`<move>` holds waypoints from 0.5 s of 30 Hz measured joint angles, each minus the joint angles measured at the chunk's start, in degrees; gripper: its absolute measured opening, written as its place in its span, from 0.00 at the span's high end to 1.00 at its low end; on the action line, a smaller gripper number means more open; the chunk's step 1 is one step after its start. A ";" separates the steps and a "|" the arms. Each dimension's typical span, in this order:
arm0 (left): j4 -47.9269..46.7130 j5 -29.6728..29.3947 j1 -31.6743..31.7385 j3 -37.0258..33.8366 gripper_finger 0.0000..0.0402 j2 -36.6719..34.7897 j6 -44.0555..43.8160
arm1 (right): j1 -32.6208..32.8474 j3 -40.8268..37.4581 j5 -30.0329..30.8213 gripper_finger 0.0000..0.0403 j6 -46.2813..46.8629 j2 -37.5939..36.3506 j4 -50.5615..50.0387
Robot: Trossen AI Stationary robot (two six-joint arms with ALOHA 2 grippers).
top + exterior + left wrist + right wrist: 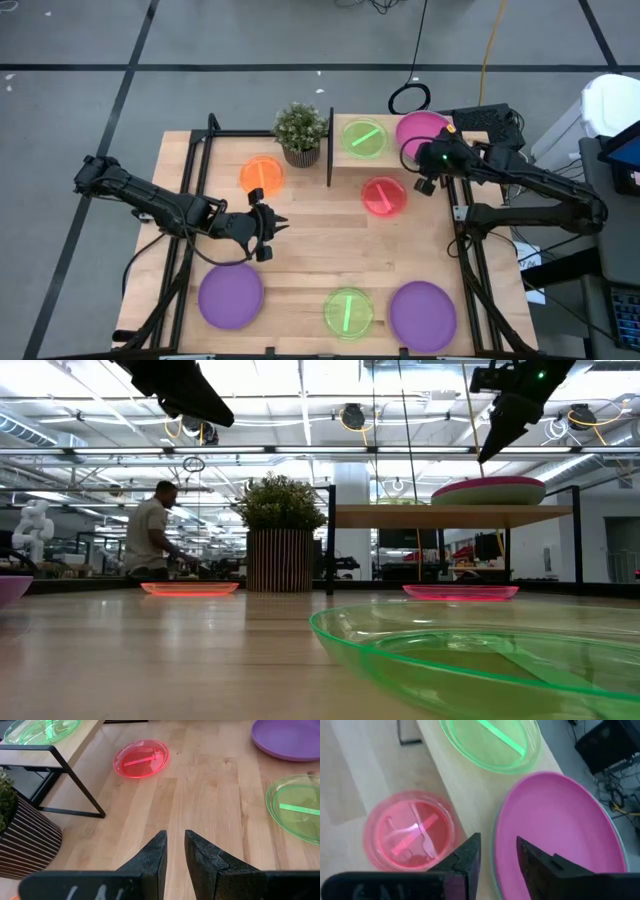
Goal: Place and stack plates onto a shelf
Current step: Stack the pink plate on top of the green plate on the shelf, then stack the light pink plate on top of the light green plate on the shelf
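Observation:
The light-wood shelf (392,158) carries a lime green plate (362,137) and a magenta plate (420,130). The magenta plate lies on a teal plate whose rim (493,851) shows beneath it. My right gripper (498,847) is open and hovers just above the magenta plate's table-side edge, clear of it in the low view (490,448). On the table lie a pink-red plate (384,196), an orange plate (261,175), two purple plates (230,297) (423,315) and a second lime green plate (348,311). My left gripper (280,226) hangs over bare table with its fingers narrowly open.
A potted plant (300,133) stands at the shelf's left end, beside the shelf's thin black upright (330,145). Black frame rails run along the table's left and right sides. Bare wood lies at the table's middle, between the pink-red plate and the near lime green plate.

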 joint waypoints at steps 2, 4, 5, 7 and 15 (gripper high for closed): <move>0.02 0.00 -0.02 0.00 0.82 -0.01 -0.25 | 1.48 0.00 -2.92 0.72 1.75 -0.82 0.89; 0.02 0.00 -0.02 0.00 0.82 -0.02 -0.48 | 3.32 0.00 -6.90 0.72 4.33 -1.45 1.78; 0.02 0.00 0.00 0.00 0.82 0.00 -0.66 | 4.50 0.00 -8.37 0.72 5.82 -1.59 2.08; 0.00 0.00 -0.01 0.00 0.82 -0.01 -0.81 | 7.77 -0.02 -10.14 0.73 8.54 -1.50 2.28; -0.09 0.92 -0.02 0.00 0.82 -0.01 -1.40 | 26.05 -8.76 -9.58 0.73 12.33 0.34 13.94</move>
